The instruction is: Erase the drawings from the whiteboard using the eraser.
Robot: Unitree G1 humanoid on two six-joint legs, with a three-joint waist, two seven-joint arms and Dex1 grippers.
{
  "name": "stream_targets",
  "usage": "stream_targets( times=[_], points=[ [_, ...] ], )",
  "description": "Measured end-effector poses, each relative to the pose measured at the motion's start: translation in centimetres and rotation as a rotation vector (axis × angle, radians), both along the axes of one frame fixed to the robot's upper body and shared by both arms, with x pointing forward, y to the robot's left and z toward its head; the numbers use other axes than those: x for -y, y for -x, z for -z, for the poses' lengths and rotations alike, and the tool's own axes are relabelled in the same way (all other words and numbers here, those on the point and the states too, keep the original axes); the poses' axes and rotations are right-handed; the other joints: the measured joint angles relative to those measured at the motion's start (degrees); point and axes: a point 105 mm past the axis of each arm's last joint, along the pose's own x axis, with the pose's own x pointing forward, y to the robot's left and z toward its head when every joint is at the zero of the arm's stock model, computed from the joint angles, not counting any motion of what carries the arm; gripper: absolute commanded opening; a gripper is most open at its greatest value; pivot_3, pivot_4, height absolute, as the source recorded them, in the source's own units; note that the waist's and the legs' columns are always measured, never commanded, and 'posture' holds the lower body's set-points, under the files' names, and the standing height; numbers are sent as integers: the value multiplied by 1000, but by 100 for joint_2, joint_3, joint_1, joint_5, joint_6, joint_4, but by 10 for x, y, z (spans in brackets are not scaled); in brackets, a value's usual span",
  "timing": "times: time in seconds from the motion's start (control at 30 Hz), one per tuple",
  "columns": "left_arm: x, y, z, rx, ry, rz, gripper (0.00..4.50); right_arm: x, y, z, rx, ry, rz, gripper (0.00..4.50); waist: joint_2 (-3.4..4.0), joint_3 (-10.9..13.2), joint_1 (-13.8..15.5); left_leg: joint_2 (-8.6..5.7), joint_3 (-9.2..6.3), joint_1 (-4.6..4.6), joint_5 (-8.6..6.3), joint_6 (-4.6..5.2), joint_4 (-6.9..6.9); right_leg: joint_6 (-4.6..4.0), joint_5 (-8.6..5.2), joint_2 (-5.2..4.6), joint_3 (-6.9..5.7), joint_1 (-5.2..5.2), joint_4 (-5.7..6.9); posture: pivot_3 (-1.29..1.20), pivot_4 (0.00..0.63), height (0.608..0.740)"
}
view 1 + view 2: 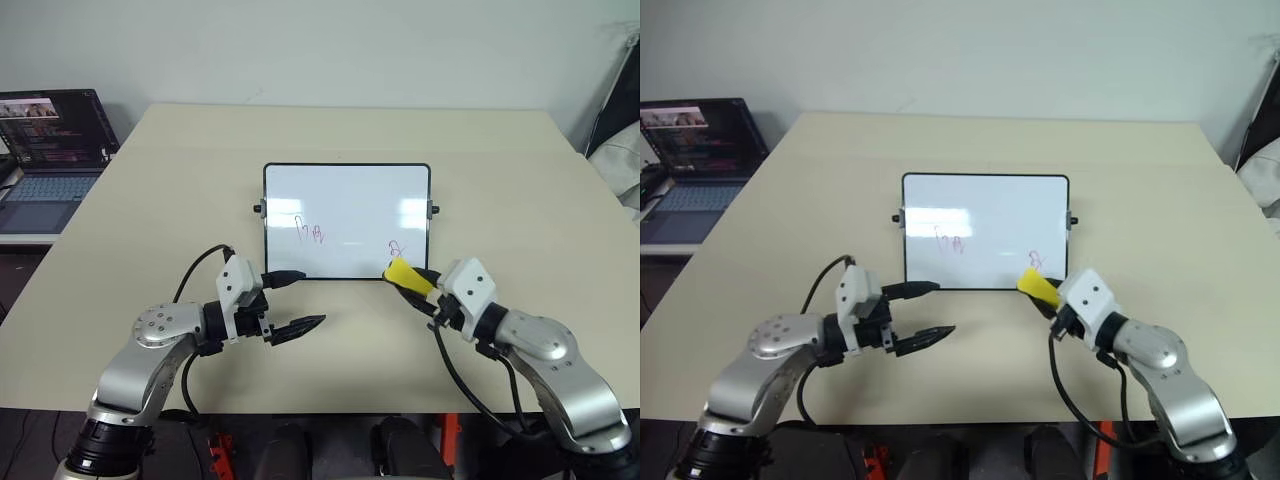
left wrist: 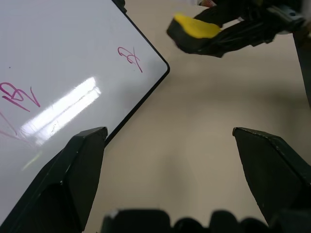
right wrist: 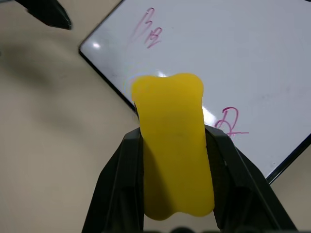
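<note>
No legible text: only unreadable red drawings [image 1: 313, 232] on the whiteboard [image 1: 346, 190], laptop [image 1: 52, 130] screen too small.

Whiteboard [image 1: 347, 200] on table [image 1: 150, 200], laptop [image 1: 45, 155] left

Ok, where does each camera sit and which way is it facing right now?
Left eye: on the head, looking forward and down at the whiteboard on the table; both arms show, laptop on the left.
Right eye: beside it, same scene.
Left wrist: looks along the open left gripper at the board's corner, the drawings and the right gripper.
Right wrist: looks along the right gripper's fingers, shut on the eraser, toward the board.
Shared: board, red drawings, yellow eraser.
</note>
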Motion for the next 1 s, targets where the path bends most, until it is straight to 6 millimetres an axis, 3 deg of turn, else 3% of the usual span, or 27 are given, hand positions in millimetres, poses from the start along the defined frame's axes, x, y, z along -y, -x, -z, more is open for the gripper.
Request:
stream_targets(
  times=[0.27, 0.53, 0.63, 0.8, 1.0],
  points=[
    [10, 1, -1, 12, -20, 73, 4500, 15, -52, 4, 93, 196, 127, 1307, 1, 0, -2, 1, -5, -14, 0, 1, -1, -1, 0, -2, -2, -8, -3, 0, 150, 740],
    [12, -3, -4, 16, -21, 61, 4500, 11, -42, 18, -1, 343, -6, 1307, 0, -1, -7, 3, -6, -4, -1, 2, 2, -1, 0, -4, -1, -2, 3, 0, 150, 740],
    [12, -4, -5, 15, -22, 59, 4500, 8, -47, 16, 4, 329, 6, 1307, 0, -1, -17, 5, -1, 3, 0, 1, 3, -2, 1, -3, -2, 0, 6, 0, 150, 740],
    [14, -5, -9, 28, -22, 67, 4500, 12, -69, -6, 84, 287, 92, 1306, 0, -1, -13, 4, 2, 8, 1, 2, 7, -4, 5, -2, -2, 4, 8, 0, 150, 740],
    [14, -5, -8, 18, -24, 64, 4500, 5, -62, 1, 43, 310, 30, 1305, -1, -1, -18, 6, 2, 7, 0, 2, 5, -4, 5, -3, -2, 3, 8, 0, 150, 740]
  ],
)
